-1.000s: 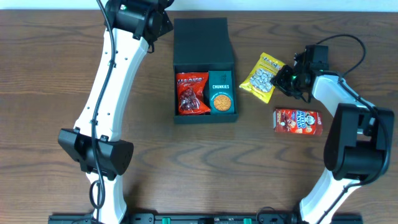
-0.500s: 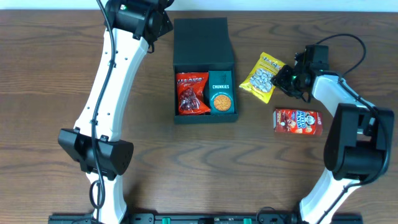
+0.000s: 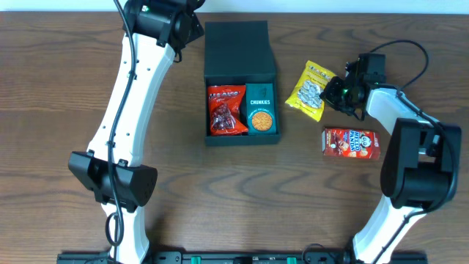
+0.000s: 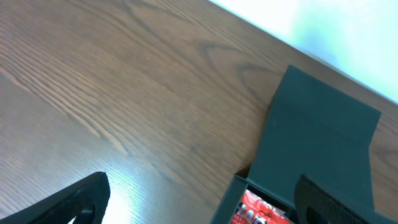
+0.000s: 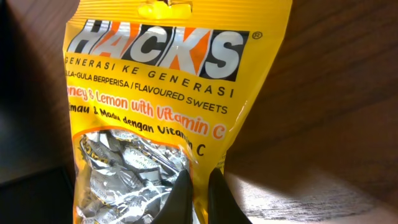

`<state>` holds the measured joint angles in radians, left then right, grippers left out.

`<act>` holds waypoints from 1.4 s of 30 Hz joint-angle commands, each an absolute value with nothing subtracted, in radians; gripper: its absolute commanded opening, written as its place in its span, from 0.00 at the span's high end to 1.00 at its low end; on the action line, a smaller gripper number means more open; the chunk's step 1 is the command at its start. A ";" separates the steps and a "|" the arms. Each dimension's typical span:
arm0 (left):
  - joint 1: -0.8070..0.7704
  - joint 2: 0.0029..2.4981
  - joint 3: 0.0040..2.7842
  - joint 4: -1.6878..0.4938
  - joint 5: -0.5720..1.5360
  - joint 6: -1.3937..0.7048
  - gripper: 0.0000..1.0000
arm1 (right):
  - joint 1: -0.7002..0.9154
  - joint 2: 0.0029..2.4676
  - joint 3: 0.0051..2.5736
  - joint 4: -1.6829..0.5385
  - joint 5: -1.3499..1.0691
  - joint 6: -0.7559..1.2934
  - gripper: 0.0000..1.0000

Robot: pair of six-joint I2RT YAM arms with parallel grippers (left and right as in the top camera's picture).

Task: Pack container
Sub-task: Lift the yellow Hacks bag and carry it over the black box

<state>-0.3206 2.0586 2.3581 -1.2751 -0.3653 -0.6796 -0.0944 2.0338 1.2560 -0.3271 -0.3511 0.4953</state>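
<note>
The dark teal container (image 3: 241,48) stands open at the table's middle back, lid flap laid back; it also shows in the left wrist view (image 4: 323,134). Inside lie a red snack packet (image 3: 226,110) and a small teal Chunkies box (image 3: 261,110). My right gripper (image 3: 327,93) is shut on the edge of a yellow Hacks sweets bag (image 3: 311,89), right of the container; in the right wrist view the fingers (image 5: 199,194) pinch the bag (image 5: 168,93). My left gripper (image 4: 205,202) is open and empty, up by the container's back left corner.
A red snack carton (image 3: 351,143) lies on the wooden table to the right, in front of the yellow bag. The table's far edge runs just behind the container's lid.
The yellow bag has shifted slightly and lifted at its right edge in my right gripper. The left arm has not moved.
</note>
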 commanded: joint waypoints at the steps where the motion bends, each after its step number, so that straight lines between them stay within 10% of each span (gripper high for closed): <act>1: -0.314 2.042 2.378 -1.277 -0.366 -0.677 0.05 | -0.101 2.050 1.269 -0.329 -0.349 0.489 0.99; 42: -0.149 2.042 2.378 -1.312 -0.367 -0.676 0.05 | 0.004 1.917 1.657 -0.601 -1.070 0.279 0.98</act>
